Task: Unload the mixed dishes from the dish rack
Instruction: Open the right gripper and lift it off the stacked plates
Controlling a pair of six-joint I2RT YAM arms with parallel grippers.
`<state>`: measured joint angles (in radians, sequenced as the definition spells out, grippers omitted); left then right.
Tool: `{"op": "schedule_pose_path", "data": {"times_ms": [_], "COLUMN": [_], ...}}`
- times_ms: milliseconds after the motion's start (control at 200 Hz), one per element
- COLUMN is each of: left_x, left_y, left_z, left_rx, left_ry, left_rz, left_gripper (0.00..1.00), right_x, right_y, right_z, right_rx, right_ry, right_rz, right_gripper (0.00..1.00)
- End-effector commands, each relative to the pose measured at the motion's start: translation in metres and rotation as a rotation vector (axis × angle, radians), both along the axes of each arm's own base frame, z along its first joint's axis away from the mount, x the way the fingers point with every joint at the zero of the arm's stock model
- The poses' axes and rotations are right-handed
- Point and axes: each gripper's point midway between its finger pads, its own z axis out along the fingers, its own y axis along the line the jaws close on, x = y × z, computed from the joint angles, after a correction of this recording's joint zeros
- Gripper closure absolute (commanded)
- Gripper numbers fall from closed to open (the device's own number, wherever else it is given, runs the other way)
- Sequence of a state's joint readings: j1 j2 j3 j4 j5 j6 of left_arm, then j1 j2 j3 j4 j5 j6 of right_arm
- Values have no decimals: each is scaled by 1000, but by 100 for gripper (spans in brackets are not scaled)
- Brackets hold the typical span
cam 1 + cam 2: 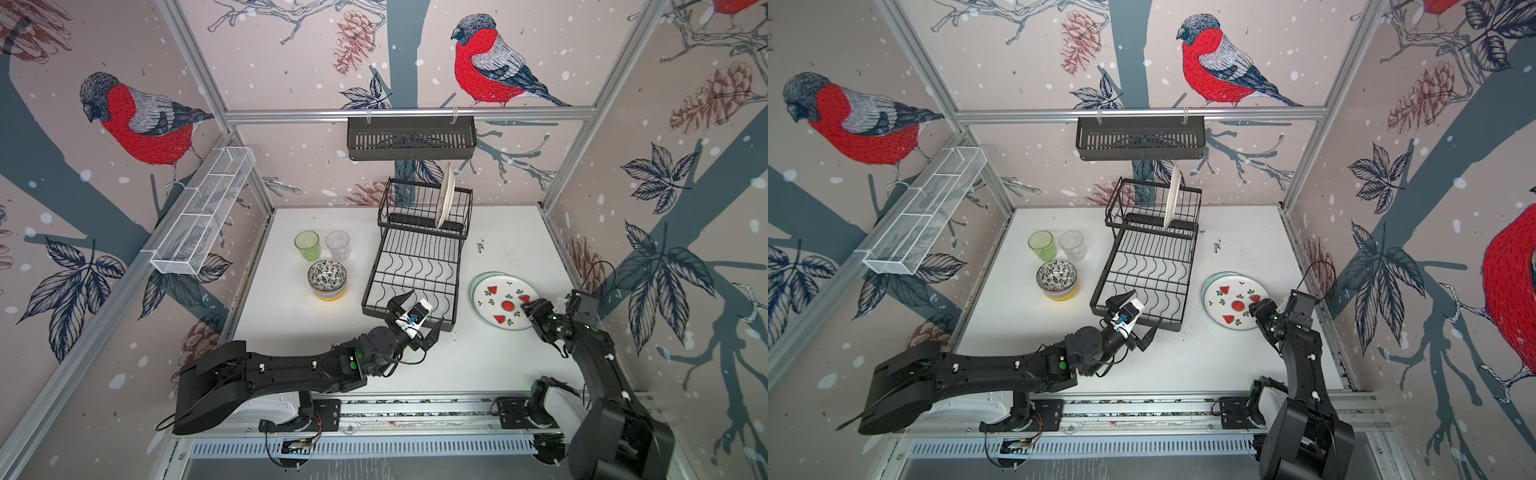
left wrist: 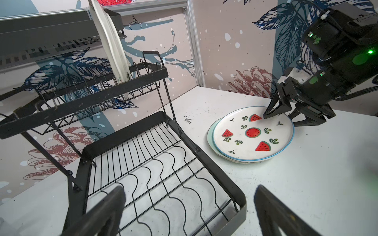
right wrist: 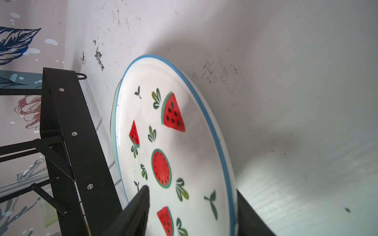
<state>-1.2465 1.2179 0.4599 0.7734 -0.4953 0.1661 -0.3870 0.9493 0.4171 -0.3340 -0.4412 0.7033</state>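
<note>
The black dish rack (image 1: pixel 419 220) (image 1: pixel 1158 220) stands mid-table. A cream plate (image 1: pixel 446 197) (image 2: pixel 110 40) stands upright in its raised tier, and the lower grid tray holds nothing. To its right the watermelon-patterned plate (image 1: pixel 500 301) (image 3: pixel 184 143) lies flat on a pale green plate (image 2: pixel 210 139). My right gripper (image 1: pixel 530 311) (image 3: pixel 191 189) is open astride that plate's right-hand rim, one finger over its face and one outside the rim. My left gripper (image 1: pixel 426 307) (image 2: pixel 189 189) hangs wide open over the tray's near corner, holding nothing. Stacked bowls (image 1: pixel 327 276), a green glass (image 1: pixel 308 245) and a clear glass (image 1: pixel 338 245) stand left of the rack.
A black slotted basket (image 1: pixel 411 137) hangs on the back rail above the rack. A long white mesh basket (image 1: pixel 203 216) is fixed to the left wall. Patterned walls close in the table on three sides.
</note>
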Motion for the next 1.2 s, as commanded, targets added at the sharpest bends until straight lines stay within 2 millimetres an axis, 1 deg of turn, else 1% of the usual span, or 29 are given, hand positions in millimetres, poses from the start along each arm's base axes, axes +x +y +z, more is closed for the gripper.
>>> {"op": "schedule_pose_path", "data": {"times_ms": [0,125,280,335,485,750,975,1196], "left_x": [2,2,2,2,3,4,3,3], "left_y": [-1,-2,0,0,-1,-2,-2,-1], "left_z": [10,10,13,14,12,10,11,13], "left_rx": [-32,-32,-35,-36,-31,-22,-25,-29], "left_ry": [-10,-6,-8,-6,-5,0,2,3], "left_rz": [6,2,7,7,11,12,10,12], "left_gripper": [2,2,2,2,2,2,2,2], "right_x": [9,11,12,13,18,20,22,22], "right_y": [-5,-5,-9,-10,-8,-5,-3,-3], "right_z": [8,8,9,10,15,9,13,7], "right_rx": [-39,-43,-75,-82,-100,-78,-91,-86], "right_ry": [-40,-24,7,8,-1,15,-8,8], "right_rz": [6,17,8,3,19,26,36,44], "right_gripper": [37,31,19,17,15,15,15,15]}}
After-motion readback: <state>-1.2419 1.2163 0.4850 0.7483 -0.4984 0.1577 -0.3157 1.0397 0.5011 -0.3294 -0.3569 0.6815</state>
